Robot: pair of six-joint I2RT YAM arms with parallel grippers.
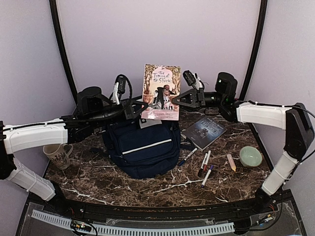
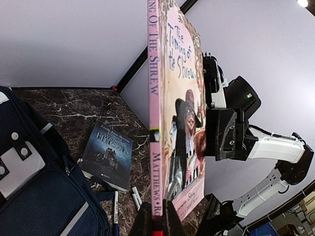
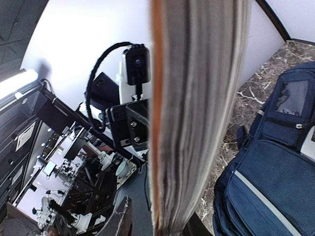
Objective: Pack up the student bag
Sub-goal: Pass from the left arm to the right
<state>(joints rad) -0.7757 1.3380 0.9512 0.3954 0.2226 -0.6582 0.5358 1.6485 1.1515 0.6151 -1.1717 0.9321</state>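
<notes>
The navy student bag (image 1: 142,147) lies on the marble table with its white stripe facing up; it also shows in the left wrist view (image 2: 39,196) and the right wrist view (image 3: 275,172). A pink book, "The Taming of the Shrew" (image 1: 161,92), is held upright above the bag's far end. My left gripper (image 1: 140,107) is shut on the lower spine of the book (image 2: 157,123), its gripper (image 2: 161,219) clamped tight. My right gripper (image 1: 175,101) straddles the book's page edge (image 3: 197,98). In the right wrist view that gripper (image 3: 160,221) has one finger (image 3: 122,219) standing off the cover.
A dark book, "Wuthering Heights" (image 1: 204,130), lies right of the bag and shows in the left wrist view (image 2: 107,155). Several markers (image 1: 204,164), a pencil (image 1: 231,162) and a green bowl (image 1: 251,156) lie at the right. A mug (image 1: 59,155) stands at the left.
</notes>
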